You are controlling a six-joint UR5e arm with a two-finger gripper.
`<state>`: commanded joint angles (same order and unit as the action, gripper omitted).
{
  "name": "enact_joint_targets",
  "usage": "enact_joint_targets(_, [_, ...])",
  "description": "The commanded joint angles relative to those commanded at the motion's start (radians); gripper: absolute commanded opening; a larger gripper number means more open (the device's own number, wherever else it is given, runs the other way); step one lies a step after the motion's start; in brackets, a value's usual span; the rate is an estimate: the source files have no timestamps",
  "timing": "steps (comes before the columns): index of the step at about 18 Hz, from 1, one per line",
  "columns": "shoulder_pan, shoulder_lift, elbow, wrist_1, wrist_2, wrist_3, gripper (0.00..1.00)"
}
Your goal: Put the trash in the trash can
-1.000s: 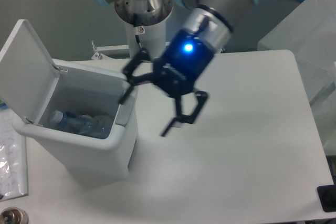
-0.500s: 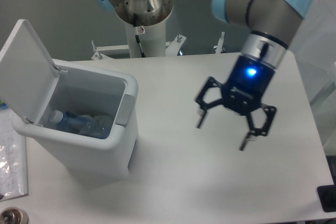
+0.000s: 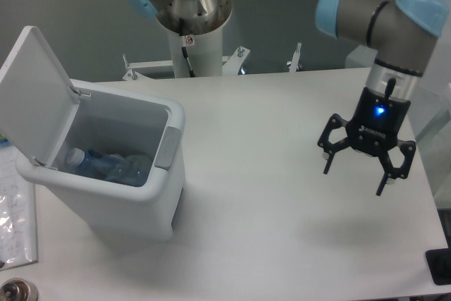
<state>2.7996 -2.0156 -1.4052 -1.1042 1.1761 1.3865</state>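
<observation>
At the far left, one white trash can point(image 3: 106, 195) stands on the white table point(image 3: 282, 230), its single flip lid point(image 3: 32, 96) tilted up and back on its hinge so that the opening faces the camera. One grey tab point(image 3: 168, 147) sits on the rim at the bin's right side. Down inside, against the left wall, lies one clear plastic bottle point(image 3: 88, 161) with a bluish label, on its side. Just to its right, touching or nearly touching it, lies a clear crumpled wrapper point(image 3: 130, 167); its edges are hard to tell from the bottle, and no green shows clearly. So two pieces of trash can be counted, both within the bin.

Left of the bin, at the frame's edge, lies a flat clear sheet or bag with print on it point(image 3: 15, 223), and at the lower left corner one round metal object point(image 3: 15, 291) is partly cut off.

Behind the table, near the middle, rises the robot's one base column point(image 3: 190, 26), with bolts and brackets at its foot.

On the right, one arm reaches down from the top, its pale blue joint covers showing. Its one gripper point(image 3: 354, 173) hangs above the right part of the table, well apart from the bin, a blue light lit on its black body. The two fingers are spread wide with nothing between them.
</observation>
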Motion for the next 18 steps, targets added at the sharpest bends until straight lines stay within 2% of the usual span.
enact_joint_targets(3, [-0.005,-0.008,0.002,-0.058,0.048,0.094,1.00])
enact_joint_targets(10, [0.000,-0.011,0.014,-0.081,0.079,0.121,1.00])
enact_joint_targets(14, [-0.015,-0.012,0.035,-0.161,0.301,0.178,1.00])
enact_joint_targets(18, [-0.023,-0.026,0.052,-0.163,0.332,0.178,1.00])
